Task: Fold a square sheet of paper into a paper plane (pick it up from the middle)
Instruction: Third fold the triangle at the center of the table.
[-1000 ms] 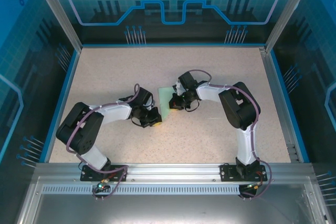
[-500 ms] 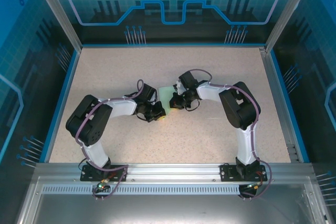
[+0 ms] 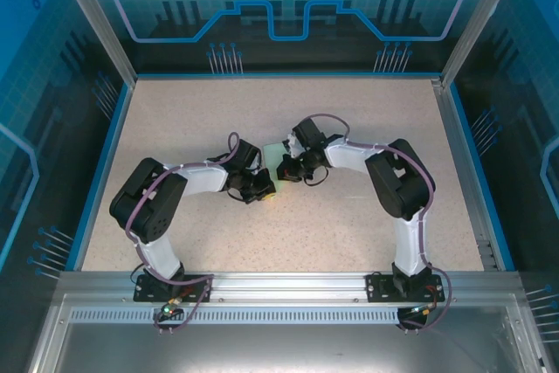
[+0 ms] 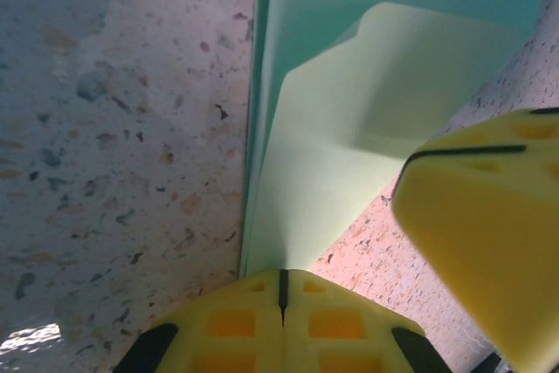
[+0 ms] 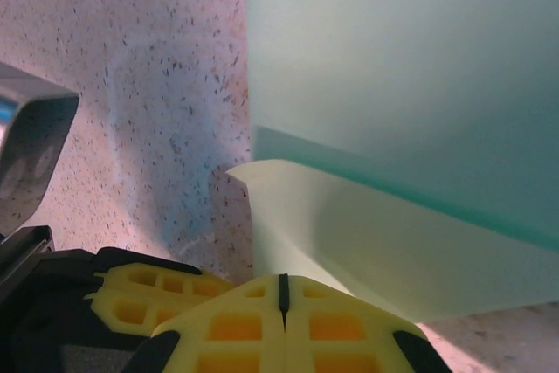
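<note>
Left pincer (image 4: 281,281): fingers together, clamped on near edge of square sheet of paper (image 4: 349,128). Right pincer (image 5: 281,290): together, clamped on curled flap of same sheet. Sheet partly folded, lay mid-way across bench (image 3: 367,111). Bare speckled surface all round, blue rim (image 3: 105,163) well apart.

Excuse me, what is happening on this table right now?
Two robot arms meet in the middle of the table over a pale green paper. The left gripper and the right gripper are both shut on it, close together, the left pinching its near tip and the right a raised flap. The paper is partly folded, with one layer lying over another. It is not yet a finished plane.
</note>
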